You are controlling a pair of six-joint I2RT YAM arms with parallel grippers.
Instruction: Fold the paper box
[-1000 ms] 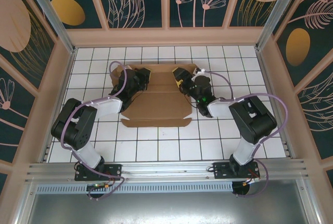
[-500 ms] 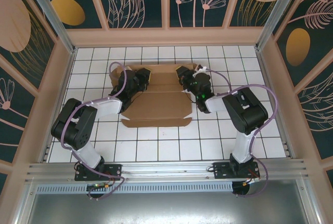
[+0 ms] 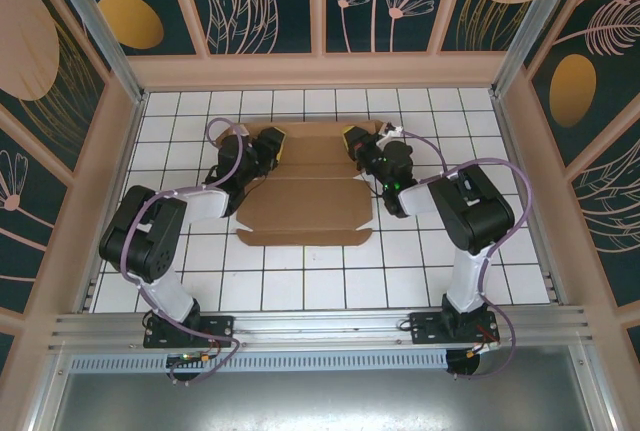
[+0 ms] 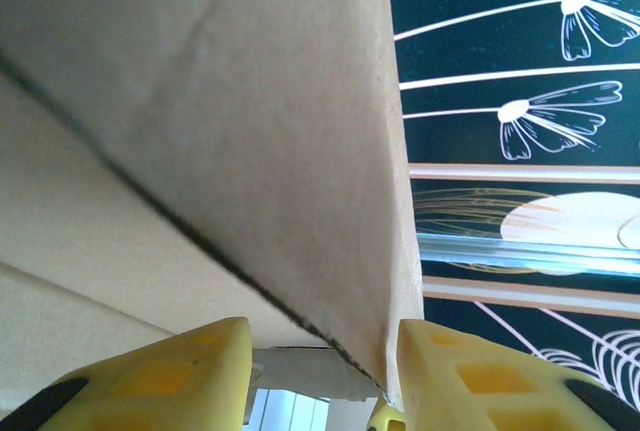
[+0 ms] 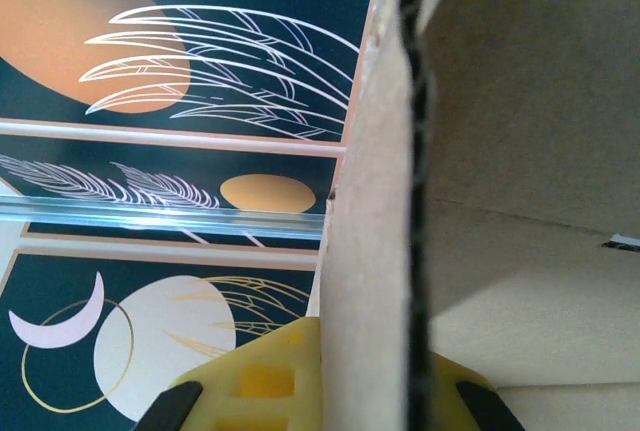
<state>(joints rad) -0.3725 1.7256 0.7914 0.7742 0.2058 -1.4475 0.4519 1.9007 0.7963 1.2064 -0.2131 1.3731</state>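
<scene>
The paper box [image 3: 305, 201] is a brown cardboard sheet lying in the middle of the tiled floor, with its left and right flaps raised at the far end. My left gripper [image 3: 270, 143] is at the far left flap. In the left wrist view its yellow fingers [image 4: 150, 371] stand apart, and the flap [image 4: 250, 131] rises between them, close to the right finger. My right gripper [image 3: 356, 139] is at the far right flap. Seen from the right wrist, the right gripper [image 5: 375, 391] is shut on the upright cardboard wall [image 5: 370, 251].
White tiled floor [image 3: 300, 281] surrounds the box, with free room in front of it and to both sides. Patterned dark walls [image 3: 320, 1] with a tan frame enclose the cell. A metal rail [image 3: 320, 326] carries both arm bases at the near edge.
The right gripper has moved to the far right flap and shut on it. The left gripper has let go of the left flap and its fingers have spread.
</scene>
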